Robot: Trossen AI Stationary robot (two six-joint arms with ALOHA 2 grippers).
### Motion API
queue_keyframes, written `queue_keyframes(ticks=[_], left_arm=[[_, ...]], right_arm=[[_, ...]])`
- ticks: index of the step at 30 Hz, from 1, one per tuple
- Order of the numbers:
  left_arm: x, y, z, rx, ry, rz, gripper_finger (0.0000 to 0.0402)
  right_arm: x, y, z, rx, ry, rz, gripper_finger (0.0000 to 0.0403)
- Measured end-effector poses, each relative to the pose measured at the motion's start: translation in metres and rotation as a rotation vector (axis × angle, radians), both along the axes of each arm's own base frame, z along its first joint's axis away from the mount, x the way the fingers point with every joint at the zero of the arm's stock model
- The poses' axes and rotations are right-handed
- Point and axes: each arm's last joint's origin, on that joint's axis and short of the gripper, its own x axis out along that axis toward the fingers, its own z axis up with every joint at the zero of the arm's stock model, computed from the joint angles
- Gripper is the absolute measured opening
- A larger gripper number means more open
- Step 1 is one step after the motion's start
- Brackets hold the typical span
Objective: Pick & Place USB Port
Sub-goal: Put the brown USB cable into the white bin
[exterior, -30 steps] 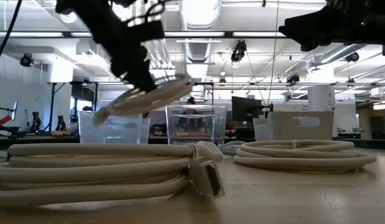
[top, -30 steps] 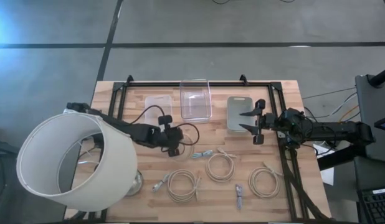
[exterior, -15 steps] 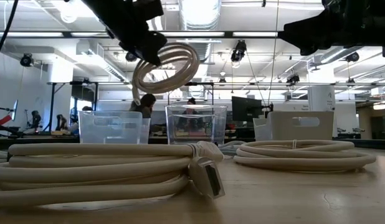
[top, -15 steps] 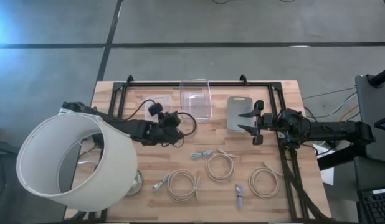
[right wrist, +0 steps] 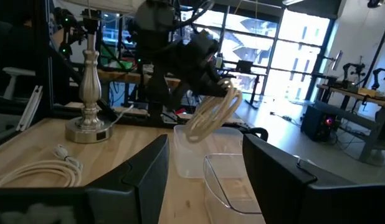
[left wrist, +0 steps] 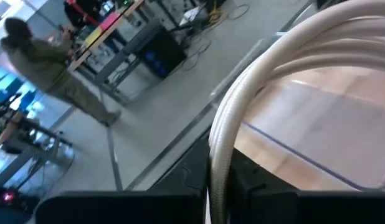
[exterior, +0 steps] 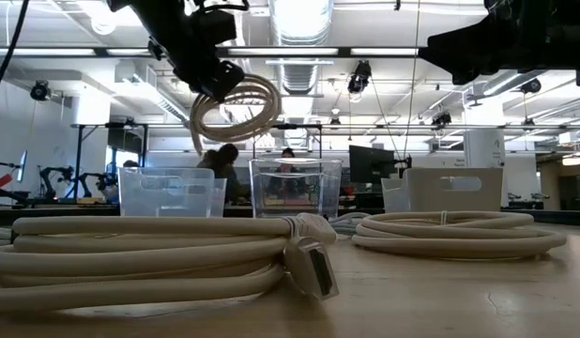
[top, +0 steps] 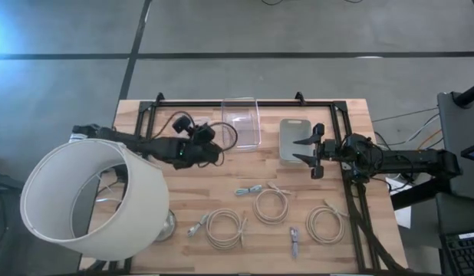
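Observation:
My left gripper (top: 205, 148) is shut on a coiled cream USB cable (exterior: 236, 105) and holds it in the air over the small clear bin (top: 192, 124) at the table's far left. The right wrist view shows the coil (right wrist: 213, 109) hanging below that gripper. My right gripper (top: 307, 151) is open and hovers beside the frosted bin (top: 293, 138) at the far right, touching nothing. A taller clear bin (top: 241, 120) stands between the two bins. My left gripper pinches several strands of the cable coil at its upper part (exterior: 221, 86), coming from the side. The coil is lifted clear and hangs below the fingers as an upright loop (left wrist: 239, 118). The exact contact point is hidden by the gripper body.
Three more coiled cables (top: 225, 228) (top: 271, 205) (top: 327, 224) and two short loose ones (top: 249, 189) (top: 293, 241) lie along the near half of the table. A lamp with a large white shade (top: 91, 201) fills the near left corner. A black frame (top: 245, 102) borders the far edge.
My left gripper has risen and moved toward the far edge and slightly left, from the table's middle to above the small clear bin, carrying the cable coil. The coil has turned from lying tilted and nearly flat to hanging as an upright loop.

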Motion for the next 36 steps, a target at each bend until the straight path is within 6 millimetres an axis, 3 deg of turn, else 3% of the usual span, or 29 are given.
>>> queue_keyframes(ticks=[5, 13, 18, 29, 36], left_arm=[[-0.015, 0.022, 0.008, -0.092, 0.022, 0.06, 0.0023], [-0.039, 0.041, -0.004, -0.286, 0.123, 0.176, 0.0027], [-0.044, 0.045, -0.007, -0.364, 0.143, 0.199, 0.0022], [-0.054, 0.075, -0.017, -0.521, 0.131, 0.333, 0.0027], [-0.046, 0.084, -0.026, -0.514, 0.159, 0.325, 0.0031]], right_arm=[[0.0, 0.0, -0.001, 0.001, 0.01, -0.001, 0.0201], [0.0, 0.0, -0.002, -0.003, 0.02, -0.002, 0.0201], [0.0, 0.0, -0.002, -0.005, 0.021, -0.002, 0.0201], [0.0, 0.0, -0.002, -0.005, 0.022, -0.002, 0.0201], [0.0, 0.0, -0.002, -0.005, 0.022, -0.002, 0.0201]])
